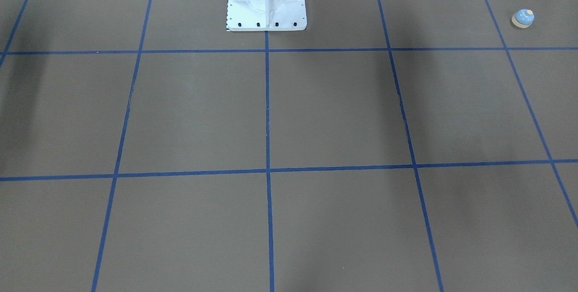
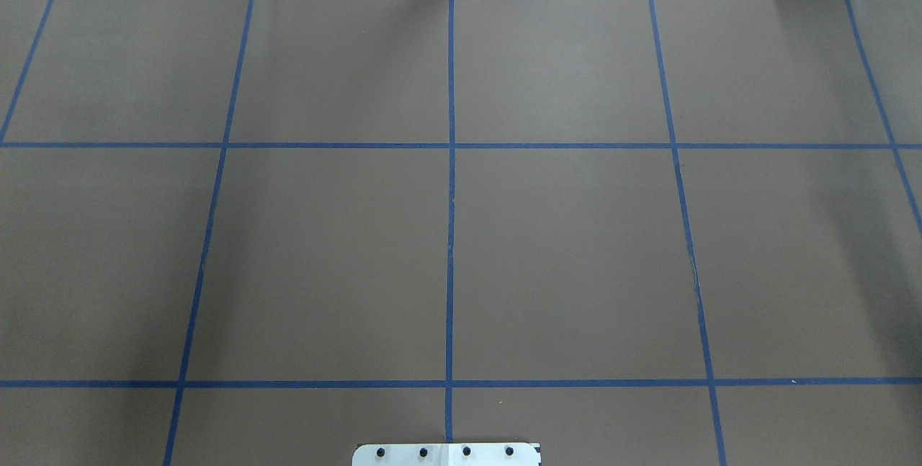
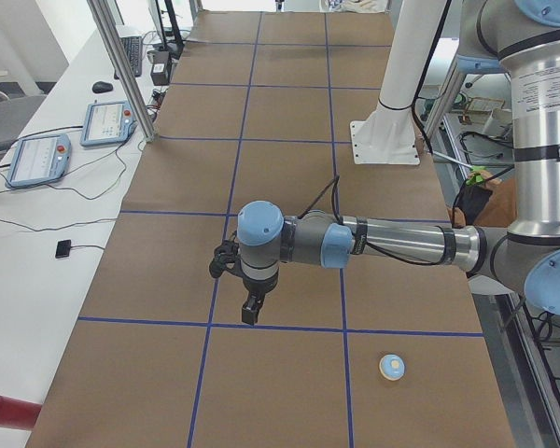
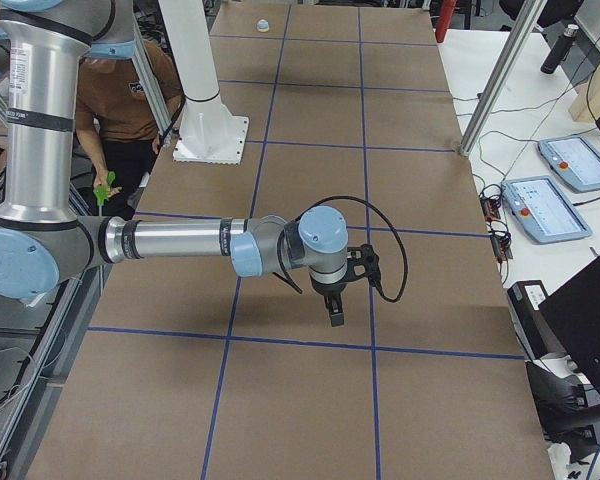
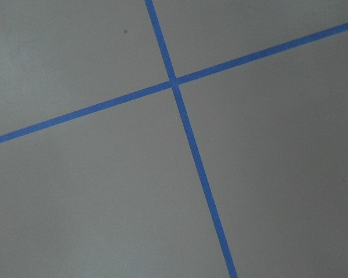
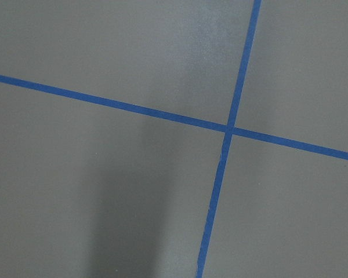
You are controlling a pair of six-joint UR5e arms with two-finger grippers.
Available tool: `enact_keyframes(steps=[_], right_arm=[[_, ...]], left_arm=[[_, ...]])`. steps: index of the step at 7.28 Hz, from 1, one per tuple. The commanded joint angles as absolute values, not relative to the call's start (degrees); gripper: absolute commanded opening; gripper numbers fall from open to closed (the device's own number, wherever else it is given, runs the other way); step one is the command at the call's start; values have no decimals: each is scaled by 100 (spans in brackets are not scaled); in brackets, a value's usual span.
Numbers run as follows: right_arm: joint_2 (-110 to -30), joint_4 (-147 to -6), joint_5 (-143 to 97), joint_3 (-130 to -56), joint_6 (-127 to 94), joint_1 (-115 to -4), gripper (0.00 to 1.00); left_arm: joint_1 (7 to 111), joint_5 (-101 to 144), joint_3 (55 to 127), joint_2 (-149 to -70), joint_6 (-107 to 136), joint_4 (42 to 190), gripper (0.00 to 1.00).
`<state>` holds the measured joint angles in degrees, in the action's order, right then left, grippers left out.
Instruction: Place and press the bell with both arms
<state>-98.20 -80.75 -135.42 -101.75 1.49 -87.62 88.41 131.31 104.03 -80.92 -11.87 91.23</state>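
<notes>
Clearly aloft: left end effector (image 3: 251,314), right end effector (image 4: 336,311); opening unclear.

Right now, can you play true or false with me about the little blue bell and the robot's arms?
1. The small light-blue dome bell with a cream button stands upright on the brown table cover. True.
2. The left arm's black hand is holding the bell. False: it hangs over the cover, apart from the bell.
3. The bell sits at the robot's right end of the table. False: it sits at the left end.
4. Blue tape lines split the cover into squares. True.
5. The right arm's black hand is pressing the bell. False: the bell is far off, at the other end.
</notes>
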Motion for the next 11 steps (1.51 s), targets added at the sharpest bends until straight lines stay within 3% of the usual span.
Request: enact_keyframes(steps=[1,9,11], right_arm=[[-9826,-8068,-13544,-10195,149,-8763,100],[-9809,-8025,-13544,-10248,97,-8763,100],[-9809,-8024,-13579,-10336,97,-8763,100]], left_arm=[[8842,13140,10467,-8034,-1204,9140,100],[8850,13148,10520,-7963,-1265,9132,99],[8859,13148,10634,-7438,-1581,9149,100]])
